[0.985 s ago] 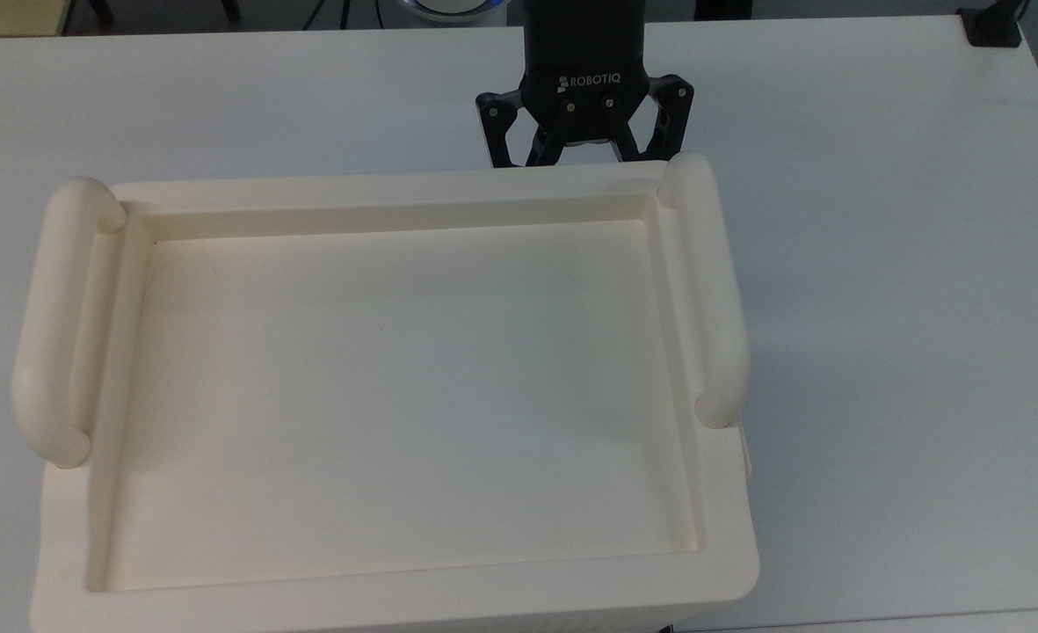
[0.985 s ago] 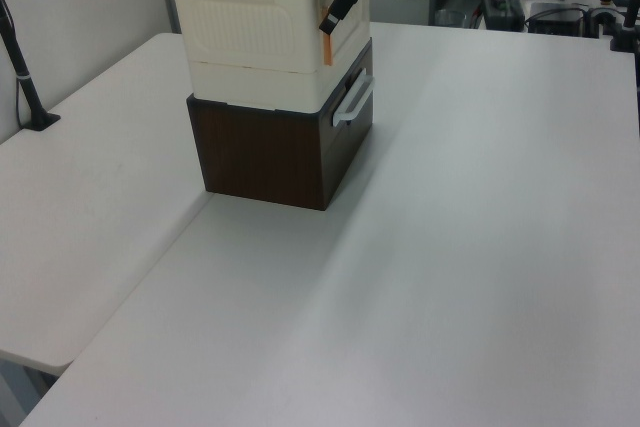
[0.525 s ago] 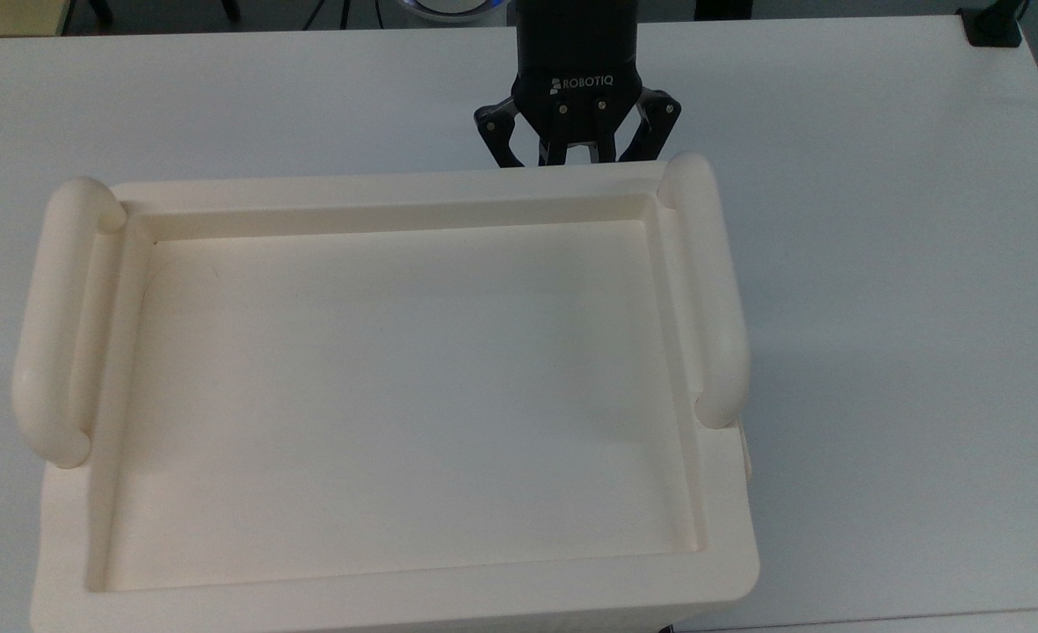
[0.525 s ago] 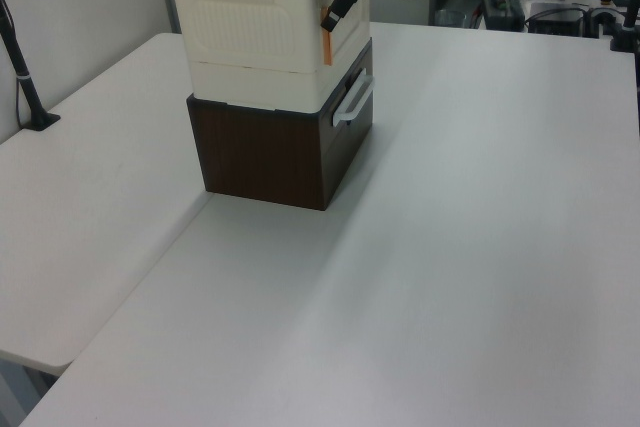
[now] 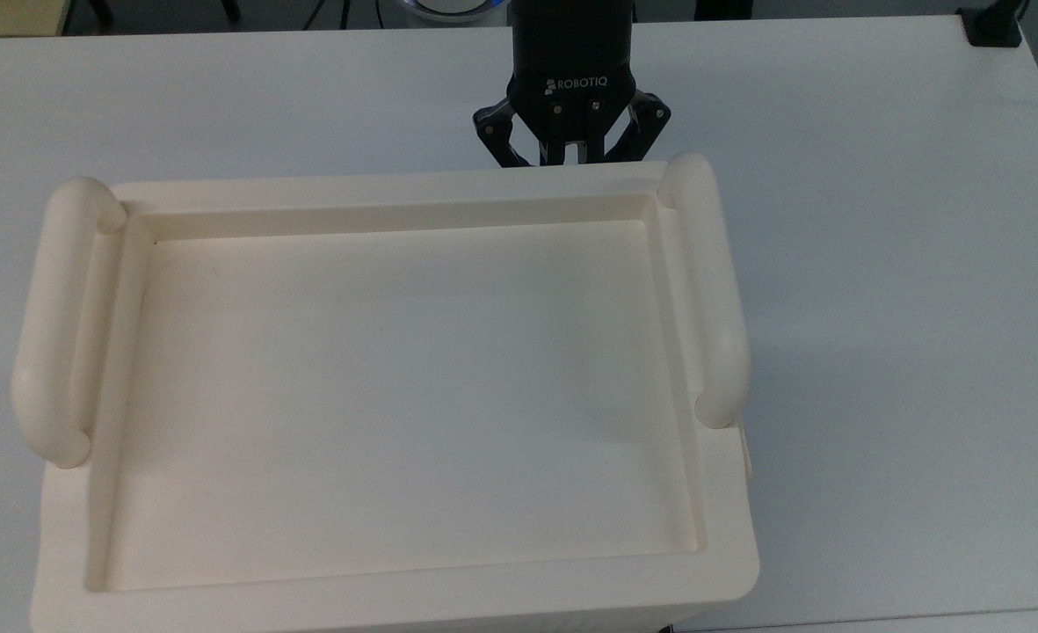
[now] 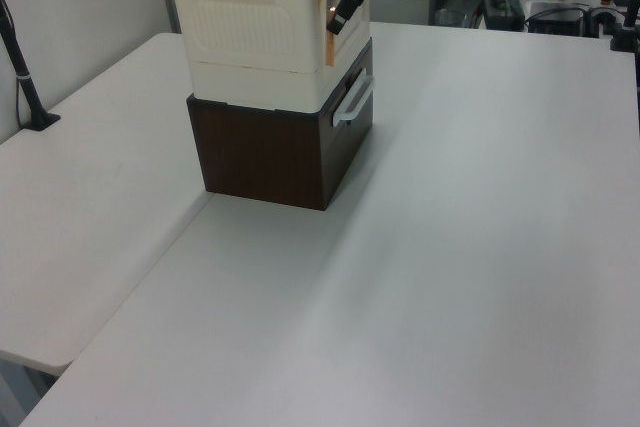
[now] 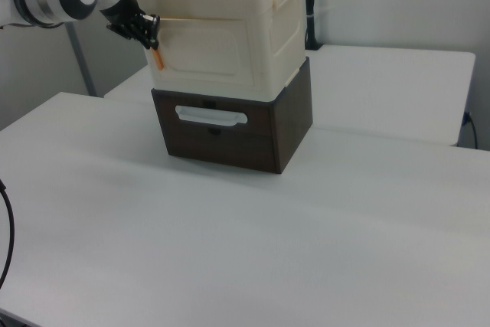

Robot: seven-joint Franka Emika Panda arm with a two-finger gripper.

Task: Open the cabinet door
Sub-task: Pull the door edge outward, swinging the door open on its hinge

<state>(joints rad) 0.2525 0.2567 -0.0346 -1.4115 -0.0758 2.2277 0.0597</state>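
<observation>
Caught at the grasp-and-pull step of opening the cabinet door (image 7: 207, 55): a flat cream panel closing the front of the cream cabinet (image 5: 395, 189), reaching away from the pincer (image 7: 147, 32) toward the right view's right, with its free edge right at the fingertips. Looks barely cracked off the cabinet face in the left view, so judged at the very start of the swing, nowhere near open. Pincer drawn almost fully together, linkages folded in close in the top view, apparently pinched on the door's orange-brown handle, though the fingertips themselves sit tucked under the cabinet's rim. Just below the pincer, the rest of that small handle on the door's edge. Next move, by judgement: keep the pinch firm and draw back along an arc about the hinge on the far edge from the pincer, not straight out, to avoid slipping off the handle or dragging the whole stack. Underneath the pincer and the cabinet, a dark brown drawer unit (image 7: 291, 124) with a white pull (image 7: 210, 118), all on the white table (image 7: 230, 250). Counted: one cabinet door, one cream cabinet, two tubular side handles (image 5: 53, 325) on its top, one drawer unit, one pull, one pincer.
</observation>
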